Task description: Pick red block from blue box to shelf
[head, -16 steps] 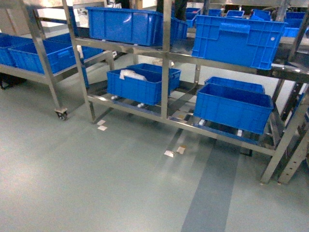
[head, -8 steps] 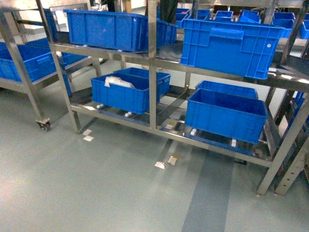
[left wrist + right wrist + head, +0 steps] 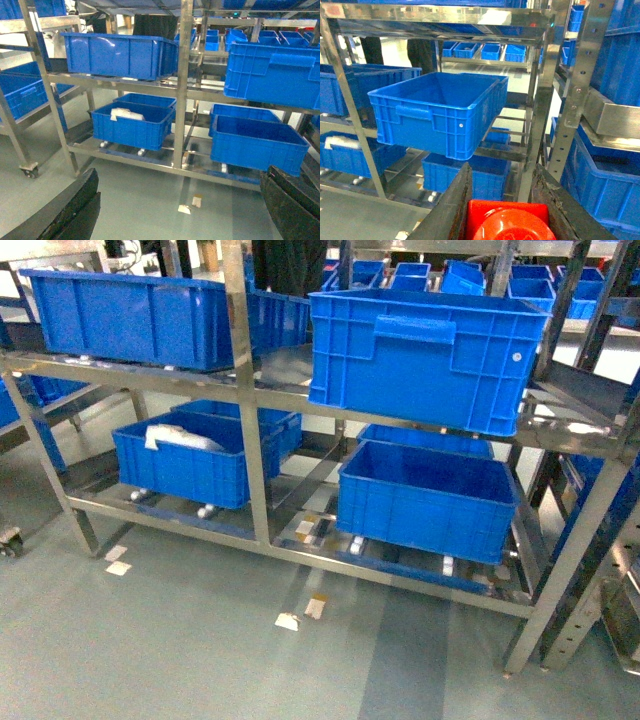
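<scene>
I am facing the shelf (image 3: 250,390) at twelve o'clock; right gripper (image 3: 502,200) jaws are clamping the red block (image 3: 509,222), left gripper (image 3: 180,210) jaws gaping empty. Placing remains.

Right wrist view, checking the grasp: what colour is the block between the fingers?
Red, glossy: the red block shows best in the right wrist view.

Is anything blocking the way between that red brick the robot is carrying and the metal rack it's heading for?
Nothing visible does. The red block sits between the right gripper fingers, and only bare floor lies before the shelf. The shelf tiers do already carry dark blue crates, so free spots are limited.
</scene>
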You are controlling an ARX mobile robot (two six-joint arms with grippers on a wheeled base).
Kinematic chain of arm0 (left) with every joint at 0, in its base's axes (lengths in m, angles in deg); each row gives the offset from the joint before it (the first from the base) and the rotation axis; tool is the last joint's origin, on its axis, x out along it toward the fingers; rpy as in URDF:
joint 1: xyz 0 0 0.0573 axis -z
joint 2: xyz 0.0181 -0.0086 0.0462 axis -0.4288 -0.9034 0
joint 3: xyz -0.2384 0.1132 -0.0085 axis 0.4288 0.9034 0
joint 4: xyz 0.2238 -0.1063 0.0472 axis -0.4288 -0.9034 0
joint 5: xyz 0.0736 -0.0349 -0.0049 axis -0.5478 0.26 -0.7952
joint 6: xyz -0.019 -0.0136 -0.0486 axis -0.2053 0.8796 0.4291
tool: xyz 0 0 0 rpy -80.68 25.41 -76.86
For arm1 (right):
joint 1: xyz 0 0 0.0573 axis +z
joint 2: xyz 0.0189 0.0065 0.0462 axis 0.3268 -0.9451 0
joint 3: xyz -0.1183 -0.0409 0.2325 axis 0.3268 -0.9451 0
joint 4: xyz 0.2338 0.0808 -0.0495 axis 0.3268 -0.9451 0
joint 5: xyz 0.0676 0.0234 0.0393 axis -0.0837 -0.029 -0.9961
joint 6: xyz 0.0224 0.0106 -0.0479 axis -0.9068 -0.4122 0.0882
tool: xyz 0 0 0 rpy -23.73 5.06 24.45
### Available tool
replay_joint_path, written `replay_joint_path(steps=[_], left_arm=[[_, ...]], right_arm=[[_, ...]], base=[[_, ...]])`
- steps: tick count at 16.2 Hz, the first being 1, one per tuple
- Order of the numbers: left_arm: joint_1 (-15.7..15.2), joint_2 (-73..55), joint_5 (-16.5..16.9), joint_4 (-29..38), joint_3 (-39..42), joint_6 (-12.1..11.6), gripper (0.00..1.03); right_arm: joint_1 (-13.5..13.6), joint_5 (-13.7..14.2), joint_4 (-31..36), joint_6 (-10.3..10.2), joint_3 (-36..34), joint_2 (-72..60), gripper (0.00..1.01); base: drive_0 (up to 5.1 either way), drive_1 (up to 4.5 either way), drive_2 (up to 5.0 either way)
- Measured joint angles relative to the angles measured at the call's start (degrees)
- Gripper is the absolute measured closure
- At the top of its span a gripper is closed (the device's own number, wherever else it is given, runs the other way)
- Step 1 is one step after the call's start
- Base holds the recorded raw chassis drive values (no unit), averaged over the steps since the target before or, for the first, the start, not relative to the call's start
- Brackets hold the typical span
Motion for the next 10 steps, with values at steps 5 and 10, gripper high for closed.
replay_joint_path(steps=[5,10], left_arm=[[0.0,0.0,0.0,0.0,0.0,0.0,0.05],[0.0,0.0,0.0,-0.1,0.0,0.0,0.05]], right_arm=[[0.0,0.0,0.0,0.0,0.0,-0.2,0.72],[0.0,-0.1,0.1,0.0,0.0,-0.2,0.72]], base=[[0.1,4.38,-4.2],[-0.2,4.02,-4.5]])
